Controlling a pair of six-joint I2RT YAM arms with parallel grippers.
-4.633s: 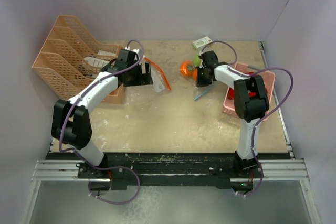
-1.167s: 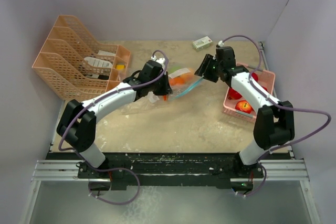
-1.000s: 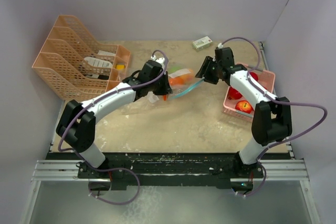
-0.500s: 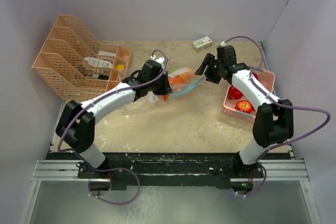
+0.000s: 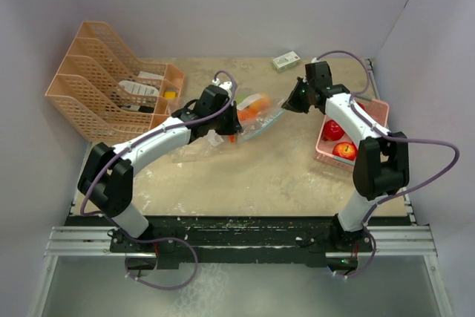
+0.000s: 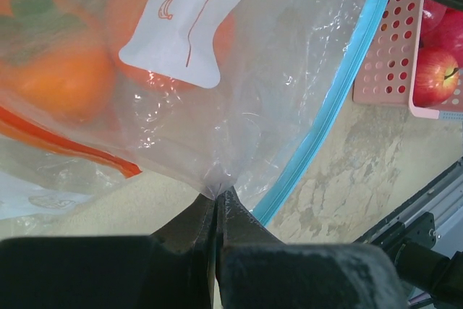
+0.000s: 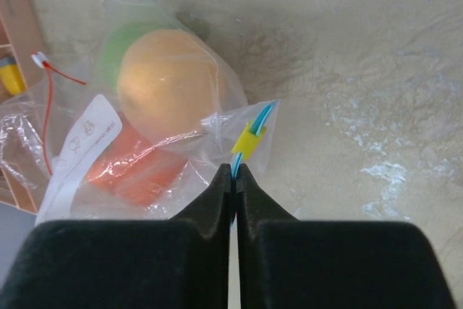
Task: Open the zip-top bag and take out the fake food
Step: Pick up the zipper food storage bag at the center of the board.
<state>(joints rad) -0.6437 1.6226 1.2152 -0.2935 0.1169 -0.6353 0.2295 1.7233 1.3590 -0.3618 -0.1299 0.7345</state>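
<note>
The clear zip-top bag (image 5: pixel 256 113) is stretched between both grippers at the middle of the table. Through its plastic show fake food pieces: an orange (image 7: pixel 170 81), a green apple (image 7: pixel 116 48) behind it and an orange-red piece (image 7: pixel 137 164). My left gripper (image 6: pixel 218 195) is shut on a pinch of the bag's clear wall, beside the blue zip strip (image 6: pixel 333 106). My right gripper (image 7: pixel 234 170) is shut on the blue zip strip right below the yellow slider (image 7: pixel 248 140). In the top view the left gripper (image 5: pixel 235 131) holds the bag's left side and the right gripper (image 5: pixel 289 104) its right end.
A pink basket (image 5: pixel 324 152) at the right holds red apples (image 5: pixel 344 150). An orange file rack (image 5: pixel 104 87) stands at the back left, a small box (image 5: pixel 286 60) lies at the back edge, and another crumpled clear bag (image 5: pixel 194 150) lies under my left arm.
My right gripper, open half a second ago, has shut on the bag's zip strip. The left gripper has taken hold of the bag.
</note>
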